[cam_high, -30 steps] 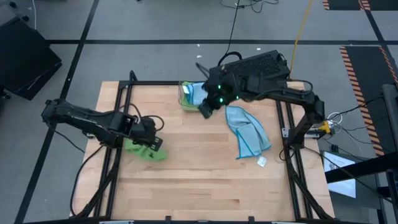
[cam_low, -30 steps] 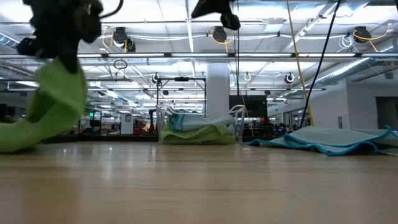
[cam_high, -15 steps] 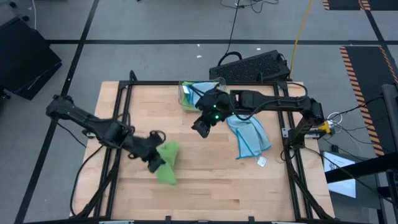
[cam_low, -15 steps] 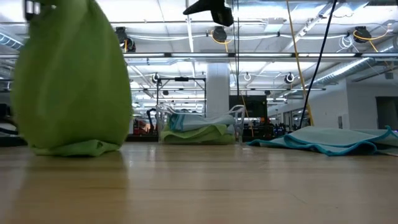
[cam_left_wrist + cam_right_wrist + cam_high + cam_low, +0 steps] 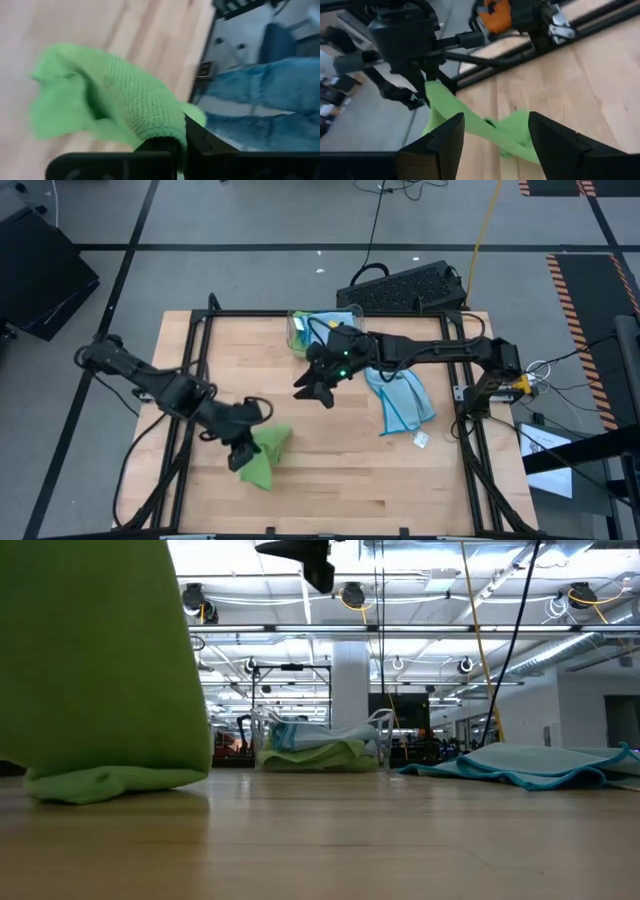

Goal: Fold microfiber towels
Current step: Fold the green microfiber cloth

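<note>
Risk: lime towel (image 5: 266,455), pinched in closed left gripper (image 5: 240,453), hangs bunched, lower edge dragging on table (image 5: 330,480); could land crumpled. Right gripper (image 5: 308,392), jaws wide, empty, mid-table. Blue towel (image 5: 400,398) lies right; more in clear bin (image 5: 300,332). Pale wood top, open workshop behind.

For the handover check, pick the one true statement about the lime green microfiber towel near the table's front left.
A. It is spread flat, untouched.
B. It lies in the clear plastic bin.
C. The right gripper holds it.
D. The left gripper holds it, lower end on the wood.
D: the left gripper is shut on the lime green microfiber towel, which hangs with its lower end on the wooden table; the right gripper is open and empty.
</note>
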Tool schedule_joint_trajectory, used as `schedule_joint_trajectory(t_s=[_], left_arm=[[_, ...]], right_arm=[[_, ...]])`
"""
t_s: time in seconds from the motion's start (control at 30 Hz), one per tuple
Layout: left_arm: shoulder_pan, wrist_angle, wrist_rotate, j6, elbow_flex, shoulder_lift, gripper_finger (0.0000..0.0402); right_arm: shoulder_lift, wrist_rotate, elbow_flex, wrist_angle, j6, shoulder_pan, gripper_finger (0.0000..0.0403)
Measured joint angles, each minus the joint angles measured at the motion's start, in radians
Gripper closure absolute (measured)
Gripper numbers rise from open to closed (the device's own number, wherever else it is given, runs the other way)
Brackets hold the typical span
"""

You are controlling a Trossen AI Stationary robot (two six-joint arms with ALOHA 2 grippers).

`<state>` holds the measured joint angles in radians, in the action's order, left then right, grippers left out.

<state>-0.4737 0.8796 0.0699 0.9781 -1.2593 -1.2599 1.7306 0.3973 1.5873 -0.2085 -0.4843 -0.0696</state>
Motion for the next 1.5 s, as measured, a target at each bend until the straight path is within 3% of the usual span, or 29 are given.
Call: schedule_joint_trajectory(t_s=[0.2,0.5,0.7,1.0,1.27,1.5], left_arm=[[0.111,0.242,0.01,-0.18,-0.213,-0.128,0.0398],[0.188,0.564,0.061,-0.425,-0.414,-0.377,0.0397],[0.192,0.691,0.018,-0.499,-0.561,-0.509,0.0397],[0.155,0.69,-0.088,-0.521,-0.789,-0.529,0.0397],[0.105,0.692,-0.125,-0.636,-0.809,-0.529,0.0396],[0.107,0.692,-0.104,-0.675,-0.809,-0.528,0.0396]], right_arm=[[-0.003,0.206,-0.03,0.035,-0.015,-0.077,0.0188],[-0.021,0.495,-0.03,-0.051,0.08,-0.187,0.017],[-0.024,0.495,-0.03,-0.07,0.233,-0.171,0.0135],[-0.009,0.495,-0.03,0.016,0.395,-0.163,0.0127],[0.05,0.546,-0.028,0.255,0.293,-0.118,0.0128],[0.092,0.549,-0.031,0.248,0.257,-0.078,0.0128]])
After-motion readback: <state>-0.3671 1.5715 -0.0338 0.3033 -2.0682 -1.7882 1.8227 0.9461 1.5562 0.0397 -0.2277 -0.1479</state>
